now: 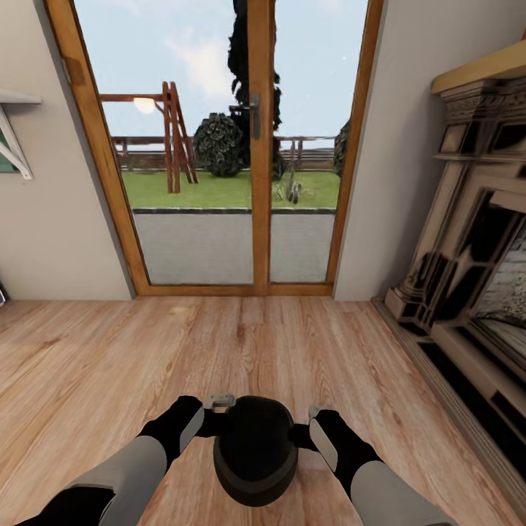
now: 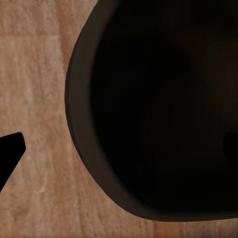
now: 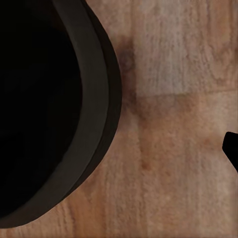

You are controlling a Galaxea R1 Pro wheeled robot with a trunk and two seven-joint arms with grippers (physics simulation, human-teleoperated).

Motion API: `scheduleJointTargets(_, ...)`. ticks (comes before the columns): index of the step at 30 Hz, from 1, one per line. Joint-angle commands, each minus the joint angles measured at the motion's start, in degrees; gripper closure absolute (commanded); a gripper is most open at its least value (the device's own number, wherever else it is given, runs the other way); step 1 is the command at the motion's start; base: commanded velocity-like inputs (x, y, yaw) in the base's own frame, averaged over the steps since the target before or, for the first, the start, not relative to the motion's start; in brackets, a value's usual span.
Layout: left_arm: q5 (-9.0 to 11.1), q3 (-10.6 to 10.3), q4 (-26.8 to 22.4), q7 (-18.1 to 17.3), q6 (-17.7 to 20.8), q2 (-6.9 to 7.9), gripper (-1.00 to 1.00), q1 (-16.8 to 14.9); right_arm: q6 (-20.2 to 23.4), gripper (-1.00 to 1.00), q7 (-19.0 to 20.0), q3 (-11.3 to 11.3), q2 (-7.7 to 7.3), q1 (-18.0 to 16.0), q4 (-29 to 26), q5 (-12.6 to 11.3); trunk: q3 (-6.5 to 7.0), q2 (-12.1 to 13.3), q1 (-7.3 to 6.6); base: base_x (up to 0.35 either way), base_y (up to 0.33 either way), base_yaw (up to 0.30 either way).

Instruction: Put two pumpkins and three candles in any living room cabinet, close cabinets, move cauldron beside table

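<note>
Your left gripper [image 1: 219,410] is open over one side of the round black wide-mouthed cauldron [image 1: 256,447] and your right gripper [image 1: 315,425] over the other — neither gripping it, the pot standing on the pale wood plank floor [image 1: 95,372]. Each claw's fingers stand wide open. Close both grippers on it before you turn away from the wood-framed glass door [image 1: 259,146], so the pot doesn't slip. A finger of each gripper shows beside the pot — contact is a guess.

Black cauldron [image 1: 256,449], wood-grain brown floor [image 1: 109,365]
</note>
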Motion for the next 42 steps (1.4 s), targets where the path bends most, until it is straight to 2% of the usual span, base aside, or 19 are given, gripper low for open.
scheduleJointTargets(1,0.2,-0.1,-0.1,-0.1,0.3,0.01,-1.00,0.0,0.2,-1.00,-0.5,0.2,0.00,0.0,-0.1,-0.6,-0.06,0.0,-0.01,0.025,-0.003,0.000)
scheduleJointTargets(14,0.2,-0.1,-0.1,-0.1,0.3,0.05,-1.00,0.0,0.1,-1.00,-0.5,0.2,0.00,0.0,-0.1,-0.6,-0.06,0.0,-0.01,0.005,-0.001,0.000)
scheduleJointTargets(22,0.1,-0.2,-0.1,-0.1,0.3,0.01,-1.00,0.0,-2.7,-1.00,-0.6,0.2,0.00,0.0,0.0,-1.5,-0.06,0.0,-0.01,0.000,0.000,0.000)
scheduleJointTargets(28,0.0,-2.7,-0.1,-0.1,0.3,-0.04,-1.00,0.0,-3.0,-1.00,-0.6,0.3,0.00,0.0,0.0,-1.8,-0.06,0.0,-0.01,0.000,0.000,0.000)
scheduleJointTargets(42,0.0,-3.3,-0.1,-0.1,0.3,-0.17,-1.00,0.0,-3.1,-1.00,-0.5,0.3,0.00,0.0,0.0,-1.8,-0.06,0.0,-0.01,0.054,0.000,0.000)
